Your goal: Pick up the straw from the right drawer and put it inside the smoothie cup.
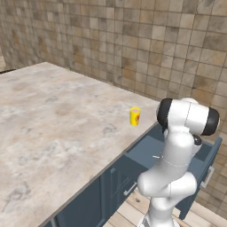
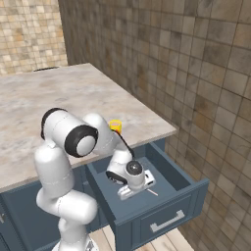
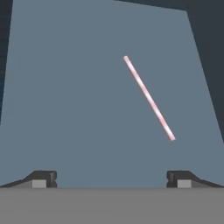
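Two fingertips [image 3: 43, 178] of the gripper [image 3: 111, 179] are standing wide apart, empty, over one straw [image 3: 148, 97] lying flat and diagonal in the drawer [image 2: 193, 188]; one cup [image 1: 135, 116] is sitting on the counter [image 1: 53, 124].

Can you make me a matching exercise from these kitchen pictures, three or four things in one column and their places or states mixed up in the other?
Things:
1. thin pale pink straw
2. small yellow smoothie cup
3. slate-blue right drawer
4. two-finger gripper

Places or states:
A. pulled out
B. open, over the drawer floor
C. upright on the marbled counter
D. lying flat inside the drawer

Pairs: 1-D, 2-C, 3-A, 4-B
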